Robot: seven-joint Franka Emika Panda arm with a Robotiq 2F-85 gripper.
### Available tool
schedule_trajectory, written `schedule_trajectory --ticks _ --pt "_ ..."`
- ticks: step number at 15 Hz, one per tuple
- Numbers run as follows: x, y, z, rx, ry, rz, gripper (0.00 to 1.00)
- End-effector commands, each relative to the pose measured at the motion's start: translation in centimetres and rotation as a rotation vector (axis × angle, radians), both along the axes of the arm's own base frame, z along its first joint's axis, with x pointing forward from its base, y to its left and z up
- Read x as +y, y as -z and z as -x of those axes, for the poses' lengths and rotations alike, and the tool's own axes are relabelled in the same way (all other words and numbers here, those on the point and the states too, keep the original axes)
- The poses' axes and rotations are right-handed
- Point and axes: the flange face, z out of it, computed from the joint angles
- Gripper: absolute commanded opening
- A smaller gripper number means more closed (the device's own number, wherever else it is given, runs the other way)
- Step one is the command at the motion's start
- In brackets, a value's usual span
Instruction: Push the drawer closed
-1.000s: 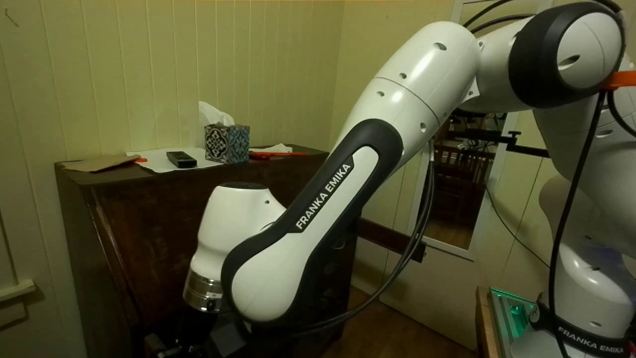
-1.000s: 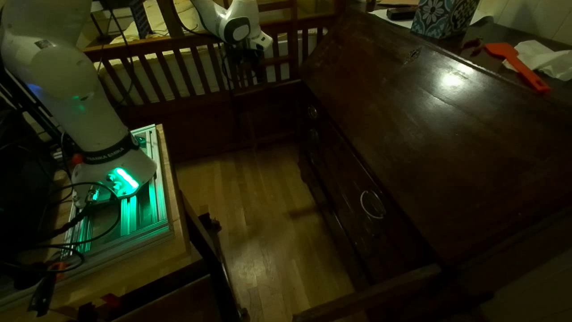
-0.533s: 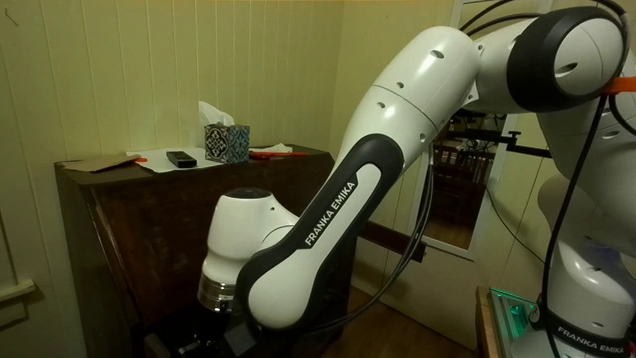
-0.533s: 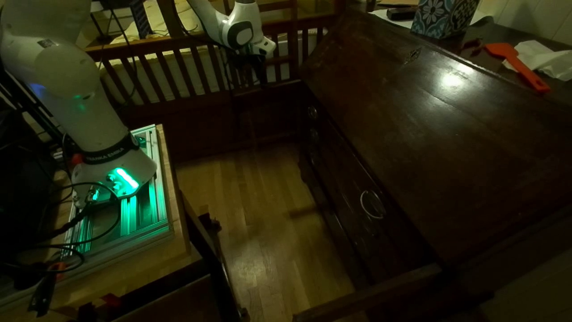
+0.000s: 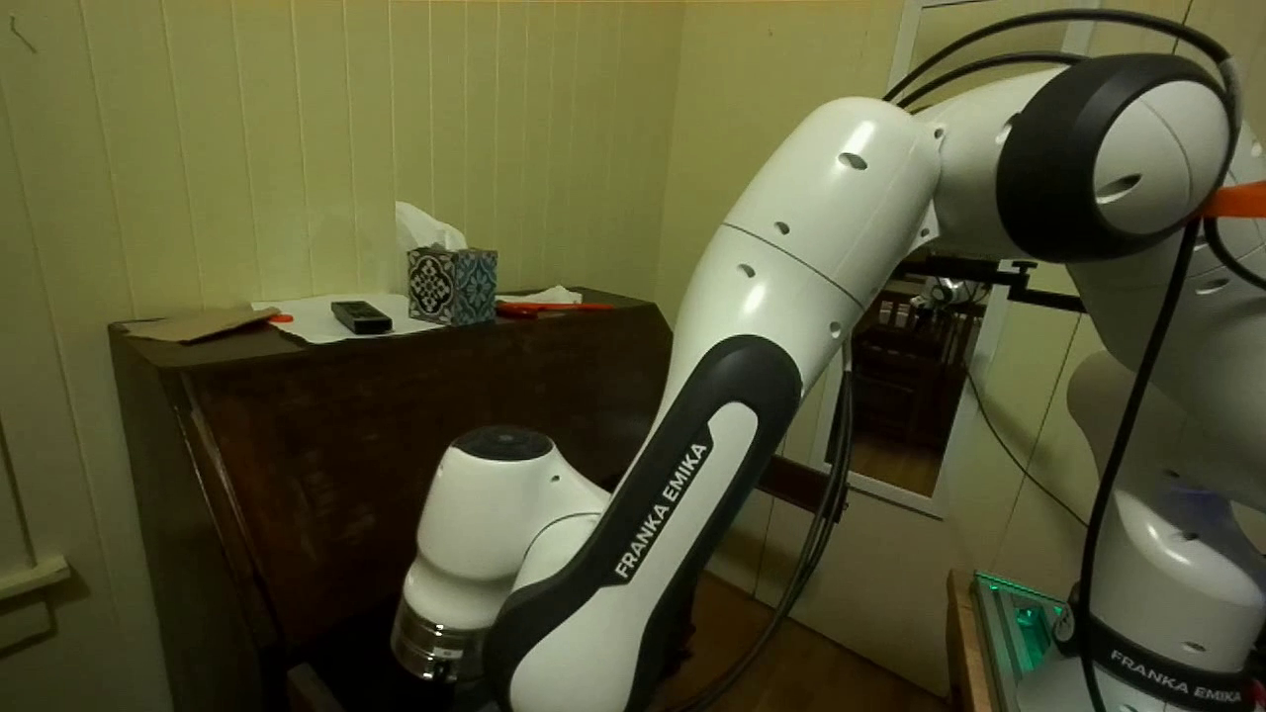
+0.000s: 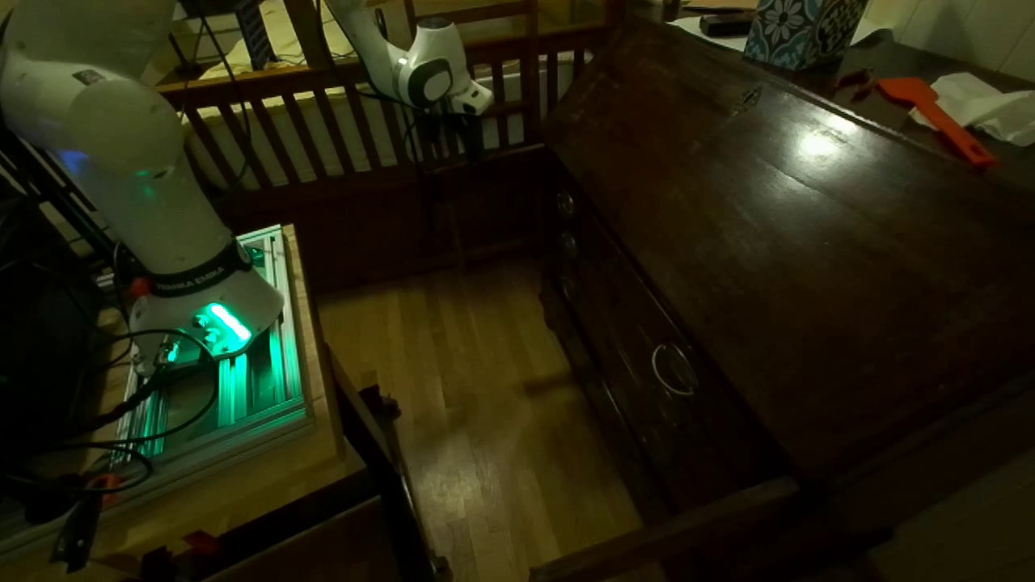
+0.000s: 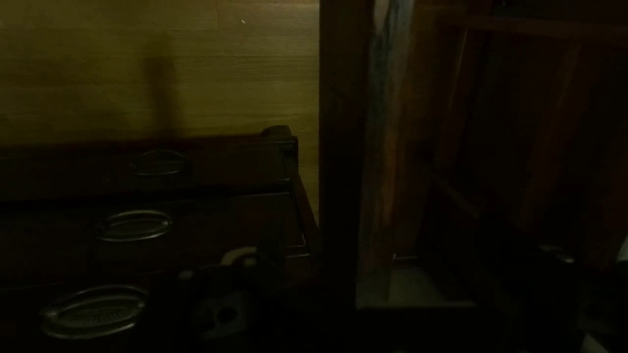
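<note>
While the drawer (image 6: 623, 295) faces the robot base (image 6: 182, 303), long axis along the desk (image 6: 849, 267), jaws unreadable (too dark to tell).

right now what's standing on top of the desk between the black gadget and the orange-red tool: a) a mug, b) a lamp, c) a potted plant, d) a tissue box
d, since in both exterior views the patterned tissue box stands between the black gadget and the orange-red tool.
</note>
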Motion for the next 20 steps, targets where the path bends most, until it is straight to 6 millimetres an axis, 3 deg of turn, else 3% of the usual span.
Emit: schedule_trajectory --ticks 1,6,7,8,11,17,20 --pt "1.2 1.2 0.5 0.000 0.050 0.007 1.00" --pt "2.2 1.6 1.5 0.025 0.083 0.015 0.99" --pt "2.3 1.6 1.6 0.026 0.088 0.016 0.83" --pt "2.4 1.5 1.7 0.026 0.094 0.017 0.74" --pt "2.4 1.4 1.9 0.030 0.114 0.026 0.64" --pt "2.1 1.3 2.0 0.046 0.137 0.057 0.70" --pt "2.1 1.3 2.0 0.060 0.138 0.068 0.60"
